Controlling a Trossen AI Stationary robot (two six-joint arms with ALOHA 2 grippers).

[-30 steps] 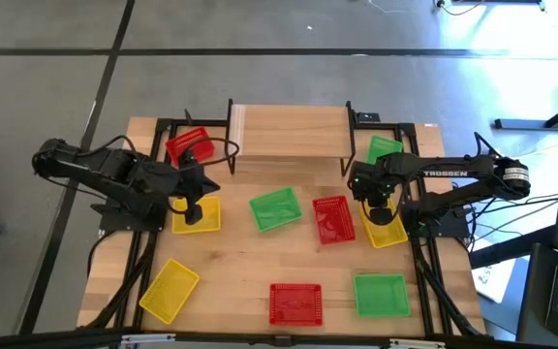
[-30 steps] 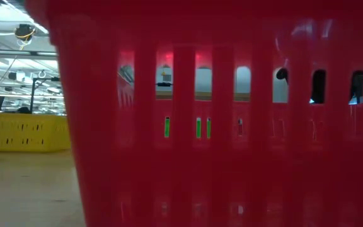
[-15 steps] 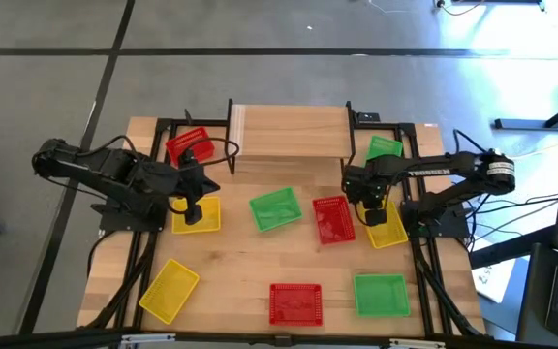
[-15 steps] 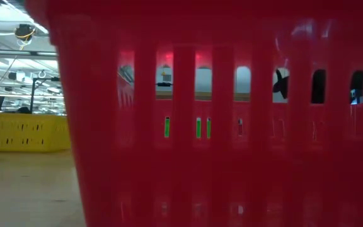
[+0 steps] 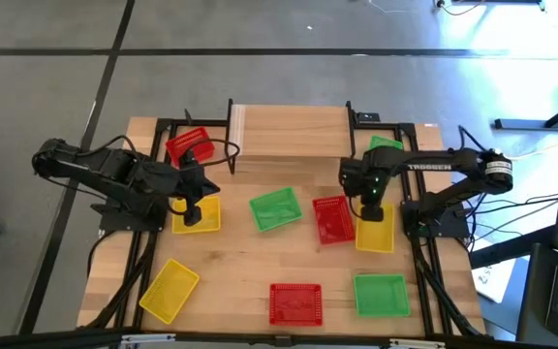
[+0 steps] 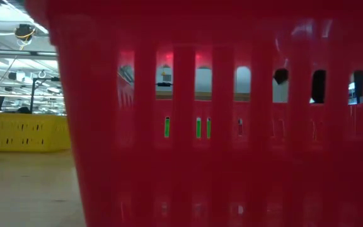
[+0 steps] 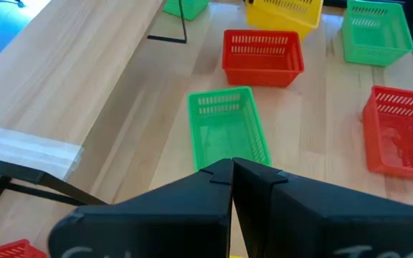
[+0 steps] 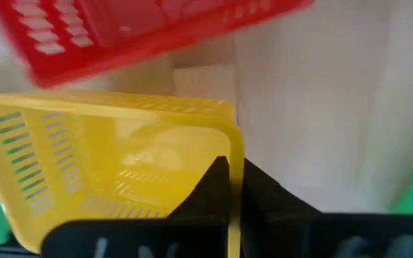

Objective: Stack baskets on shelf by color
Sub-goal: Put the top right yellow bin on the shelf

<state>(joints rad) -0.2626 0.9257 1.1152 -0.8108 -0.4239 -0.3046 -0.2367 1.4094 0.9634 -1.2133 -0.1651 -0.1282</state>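
- Where the high view looks straight down, the wooden tabletop point(image 5: 240, 271) carries the shelf point(image 5: 289, 133) at its far edge: a light plank top on thin black legs, bare of baskets.
- Baskets are shallow rectangular plastic mesh, all one size. Nine counted from above: three red, three green, three yellow, all on the tabletop.
- Red: one near the shelf's left end point(image 5: 187, 145), one mid-table point(image 5: 331, 218), one at the near edge point(image 5: 294, 302).
- Green: one mid-table point(image 5: 276, 208), one near the shelf's right end point(image 5: 384, 146), partly under the right arm, one near-right point(image 5: 380, 294).
- Yellow: one below the left gripper point(image 5: 198, 216), one near-left point(image 5: 170, 288), one at the right gripper point(image 5: 376, 233), just beside the mid-table red.
- Right gripper point(image 5: 370, 209) is over that yellow basket's far rim. The right wrist view shows what the high view cannot: fingers point(image 8: 217, 188) clamped on the yellow rim point(image 8: 236, 150), one finger inside, one outside.
- Left gripper point(image 5: 193, 206) is high above its yellow basket; the left wrist view shows the fingers point(image 7: 214, 188) pressed together with nothing between them.
- Low view is nearly filled by the slotted wall of a red basket point(image 6: 219, 126); a yellow basket point(image 6: 21, 132) shows at its left.
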